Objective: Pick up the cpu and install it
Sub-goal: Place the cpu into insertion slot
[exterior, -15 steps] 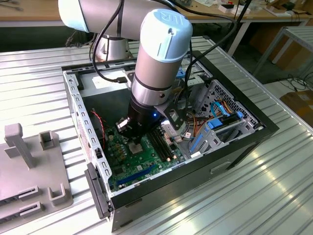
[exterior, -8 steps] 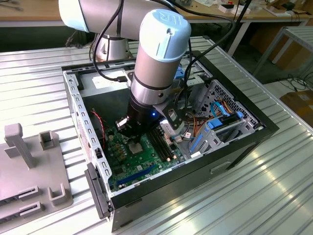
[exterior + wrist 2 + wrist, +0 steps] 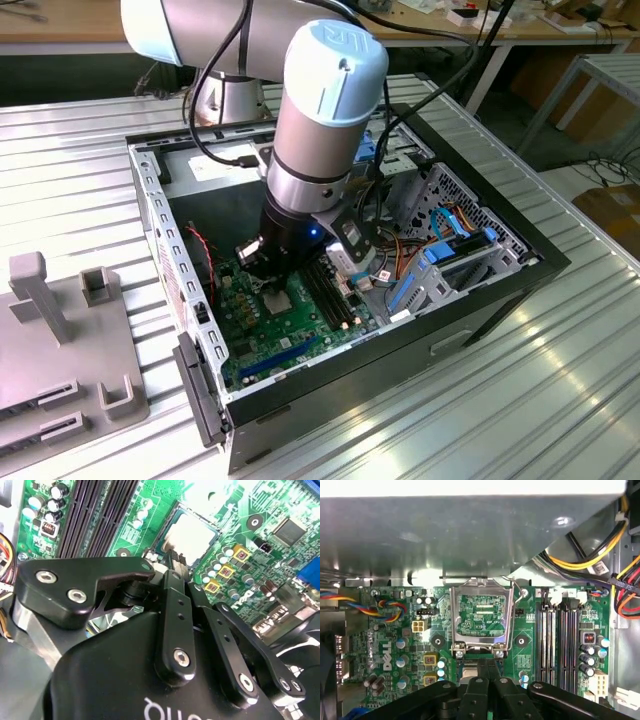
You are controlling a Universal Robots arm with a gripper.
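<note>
Placement is looking done: I am seeing the cpu lying in the socket, the end effector pinched closed, holding nothing, just above it.

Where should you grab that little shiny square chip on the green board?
Probably pinch the cpu by two opposite thin edges, coming straight down from above. It lies flat and face up on the green board, so its smooth top gives nothing to squeeze.

Exterior view high, oblique, wrist views close (sharing green board)
</note>
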